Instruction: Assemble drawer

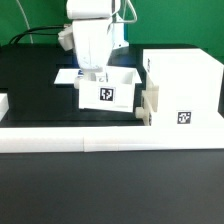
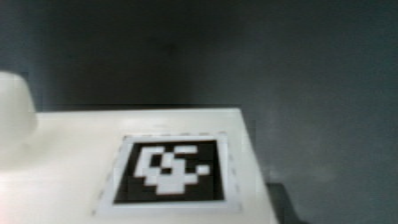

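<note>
Black tabletop (image 1: pixel 30 80): a small white plastic open-top tray (image 1: pixel 107 91) is covered from above by the gripper (image 1: pixel 100 74), its opening facing up; insertion into the large white cube-like case (image 1: pixel 185 85) at right is judged next.

The case (image 1: pixel 182 85) and the tray (image 1: pixel 106 92) look like smooth matt white plastic; the worktop (image 1: pixel 30 75) is matt black; the printed tag (image 2: pixel 173 172) looks flat and dull.

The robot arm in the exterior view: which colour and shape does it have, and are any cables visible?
The robot arm is white and blocky, with rounded casing. A thin pale cable loops beside its upper part. No markings can be made out, and the gripper fingers are hidden.
</note>
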You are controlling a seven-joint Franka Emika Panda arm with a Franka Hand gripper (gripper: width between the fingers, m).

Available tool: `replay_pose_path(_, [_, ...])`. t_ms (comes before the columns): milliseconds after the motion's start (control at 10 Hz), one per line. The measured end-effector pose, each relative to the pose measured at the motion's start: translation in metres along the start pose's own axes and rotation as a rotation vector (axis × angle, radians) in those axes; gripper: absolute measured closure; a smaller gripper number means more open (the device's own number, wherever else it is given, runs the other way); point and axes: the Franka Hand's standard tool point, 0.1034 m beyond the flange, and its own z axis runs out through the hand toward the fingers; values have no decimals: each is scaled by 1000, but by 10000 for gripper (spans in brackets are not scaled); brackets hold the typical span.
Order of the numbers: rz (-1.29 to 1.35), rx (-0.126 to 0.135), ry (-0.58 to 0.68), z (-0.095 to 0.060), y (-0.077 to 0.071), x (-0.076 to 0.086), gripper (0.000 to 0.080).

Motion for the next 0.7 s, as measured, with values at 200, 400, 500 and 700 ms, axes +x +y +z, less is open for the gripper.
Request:
replay_pose_path(200, [3,-5,1,-3,7,3,757])
replay_pose_path(400, [10,-21,3,-3,8,6,757])
replay_pose_path(500, [12,-25,4,-3,8,6,757])
replay_pose_path(700, [7,-31,5,-2,7,10,757])
